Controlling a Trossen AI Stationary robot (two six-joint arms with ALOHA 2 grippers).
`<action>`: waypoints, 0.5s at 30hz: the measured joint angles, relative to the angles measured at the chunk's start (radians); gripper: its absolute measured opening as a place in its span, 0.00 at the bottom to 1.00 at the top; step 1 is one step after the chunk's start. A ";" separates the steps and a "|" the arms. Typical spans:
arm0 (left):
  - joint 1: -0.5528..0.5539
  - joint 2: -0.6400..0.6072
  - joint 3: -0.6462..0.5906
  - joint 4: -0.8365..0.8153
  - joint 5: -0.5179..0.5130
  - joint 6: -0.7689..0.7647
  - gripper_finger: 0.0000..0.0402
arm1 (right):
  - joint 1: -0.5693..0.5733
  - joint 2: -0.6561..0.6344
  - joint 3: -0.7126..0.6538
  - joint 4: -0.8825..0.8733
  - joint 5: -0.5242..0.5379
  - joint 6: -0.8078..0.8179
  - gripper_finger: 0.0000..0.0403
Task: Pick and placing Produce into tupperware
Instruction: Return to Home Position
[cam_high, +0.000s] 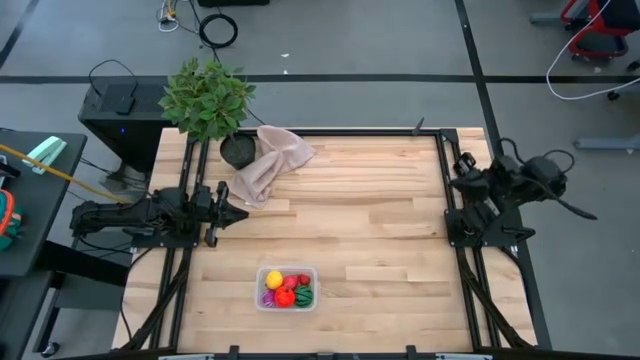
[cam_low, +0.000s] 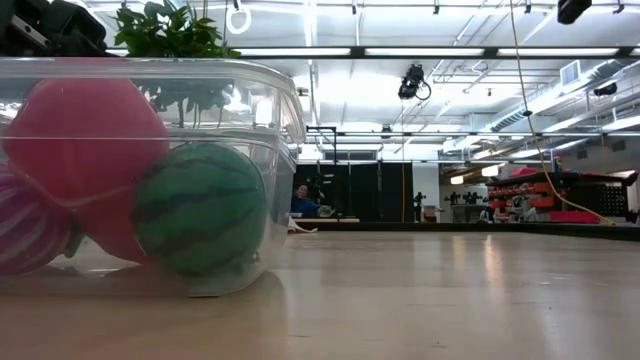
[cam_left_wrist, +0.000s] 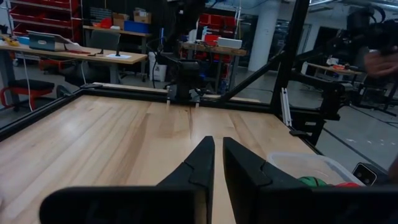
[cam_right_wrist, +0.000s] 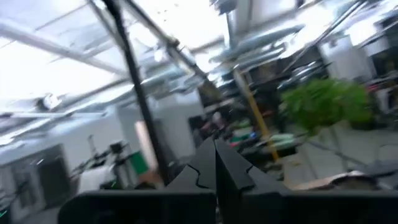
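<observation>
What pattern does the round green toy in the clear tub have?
The watermelon ball is green with darker wavy stripes; the low view shows it best.

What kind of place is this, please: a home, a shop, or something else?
Most likely a robotics lab or workshop. A wooden table in a black frame stands on a grey floor with loose cables; behind it are shelves with red bins, workbenches and bright ceiling lights.

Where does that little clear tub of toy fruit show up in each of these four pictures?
High view: the tub sits near the table's front edge, left of centre.
Low view: it fills the left side, very close, green striped ball inside.
Left wrist view: bottom right, beyond the left hand.
Right wrist view: not in it.
Shared landmark: the potted plant, also behind the tub in the low view.
</observation>
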 joint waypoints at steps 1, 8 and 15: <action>0.000 0.000 0.000 0.000 0.000 0.000 0.10 | 0.000 0.000 -0.006 -0.010 -0.019 0.006 0.00; 0.000 0.000 0.000 0.000 0.000 0.000 0.07 | 0.000 0.000 -0.128 0.021 -0.069 0.076 0.00; 0.000 0.000 0.000 0.000 0.000 0.000 0.09 | -0.020 0.000 -0.258 0.141 -0.068 0.084 0.00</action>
